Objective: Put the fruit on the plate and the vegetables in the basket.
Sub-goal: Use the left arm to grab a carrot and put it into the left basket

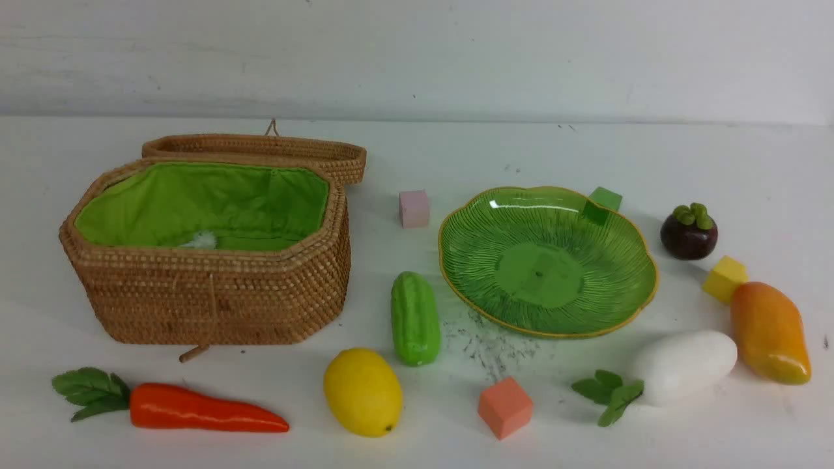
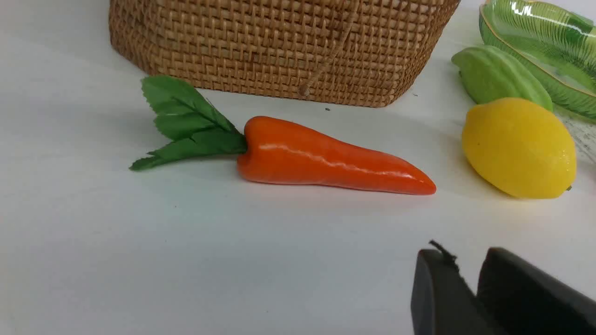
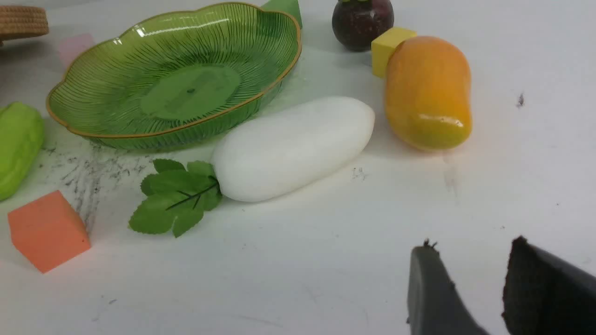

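The open wicker basket (image 1: 215,286) with green lining stands at the left. The green glass plate (image 1: 612,306) lies empty right of centre. The carrot (image 1: 195,407), lemon (image 1: 362,391) and cucumber (image 1: 415,318) lie in front and between them. The white radish (image 1: 684,363), mango (image 1: 770,331) and mangosteen (image 1: 689,231) lie right of the plate. My left gripper (image 2: 463,253) hovers near the carrot (image 2: 326,158) and lemon (image 2: 519,146), its jaws a narrow gap apart and empty. My right gripper (image 3: 470,244) is open and empty, near the radish (image 3: 293,146) and mango (image 3: 427,93).
Small cubes sit among the toys: pink (image 1: 414,208), green (image 1: 603,202) behind the plate, yellow (image 1: 724,279) against the mango, orange (image 1: 505,407) in front. The basket's lid (image 1: 260,148) lies back behind it. Neither arm shows in the front view.
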### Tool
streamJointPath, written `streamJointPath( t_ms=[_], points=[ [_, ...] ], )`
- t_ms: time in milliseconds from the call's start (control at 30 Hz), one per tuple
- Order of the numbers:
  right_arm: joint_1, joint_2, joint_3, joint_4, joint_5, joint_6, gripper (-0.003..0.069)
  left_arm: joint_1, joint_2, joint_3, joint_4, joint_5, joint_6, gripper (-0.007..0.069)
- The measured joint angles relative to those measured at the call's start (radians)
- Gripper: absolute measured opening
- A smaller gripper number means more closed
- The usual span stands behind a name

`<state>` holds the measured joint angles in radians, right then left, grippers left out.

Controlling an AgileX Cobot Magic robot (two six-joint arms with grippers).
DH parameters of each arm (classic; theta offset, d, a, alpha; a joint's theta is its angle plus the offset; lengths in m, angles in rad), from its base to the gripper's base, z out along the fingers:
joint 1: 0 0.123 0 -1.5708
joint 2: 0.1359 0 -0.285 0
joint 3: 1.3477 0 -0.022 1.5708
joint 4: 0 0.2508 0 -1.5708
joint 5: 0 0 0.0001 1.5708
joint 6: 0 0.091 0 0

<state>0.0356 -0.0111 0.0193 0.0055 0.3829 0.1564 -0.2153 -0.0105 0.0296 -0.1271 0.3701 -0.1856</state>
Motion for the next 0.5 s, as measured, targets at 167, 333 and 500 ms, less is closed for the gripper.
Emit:
streamJointPath(
  t_ms=[167, 333, 500],
  points=[
    [0.0, 0.0, 0.0, 0.0, 0.0, 0.0, 0.0241, 0.0, 0.0, 0.0, 0.0, 0.0, 0.0, 0.0132],
    [0.0, 0.0, 0.0, 0.0, 0.0, 0.0, 0.0241, 0.0, 0.0, 0.0, 0.0, 0.0, 0.0, 0.0134],
    [0.0, 0.0, 0.0, 0.0, 0.0, 0.0, 0.0241, 0.0, 0.0, 0.0, 0.0, 0.0, 0.0, 0.0139]
  ],
)
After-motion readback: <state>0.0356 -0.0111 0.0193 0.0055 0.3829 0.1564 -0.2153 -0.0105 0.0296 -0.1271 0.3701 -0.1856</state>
